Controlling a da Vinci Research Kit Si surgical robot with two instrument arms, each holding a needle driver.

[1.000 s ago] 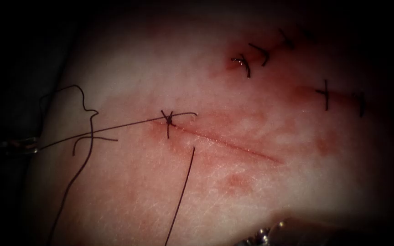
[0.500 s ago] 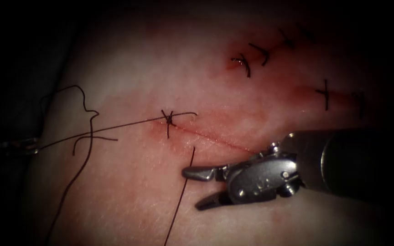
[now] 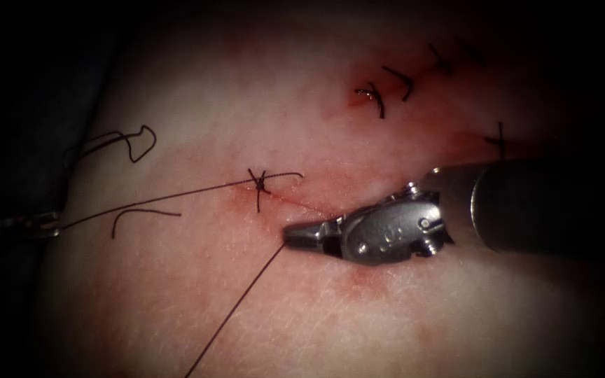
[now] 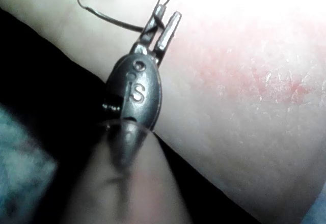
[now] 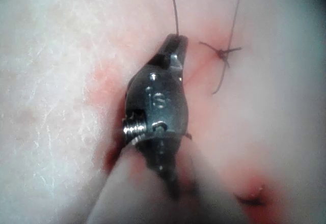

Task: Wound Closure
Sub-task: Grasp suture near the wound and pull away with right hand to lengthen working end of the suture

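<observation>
The cut runs slantwise across the tissue, with a tied knot at its left end. My right tool comes in from the right, jaws shut on a thread strand just below the cut. This strand trails off toward the near edge. The right wrist view shows the same grip, right tool on thread, with the knot close by. My left tool lies at the far left, jaws a little apart at the taut thread leading to the knot. In its own view the left tool has that thread at its jaws.
Earlier finished stitches sit at the upper right, one more stitch just above the right tool's shaft. A short cut end of thread and a curled loop of thread lie on the tissue left of the knot. Red fluid stains the tissue around the cut.
The right tool came in from the lower right with open jaws and shut on the loose strand below the cut. The strand swung leftward, and the thread loop at the left drew up smaller.
</observation>
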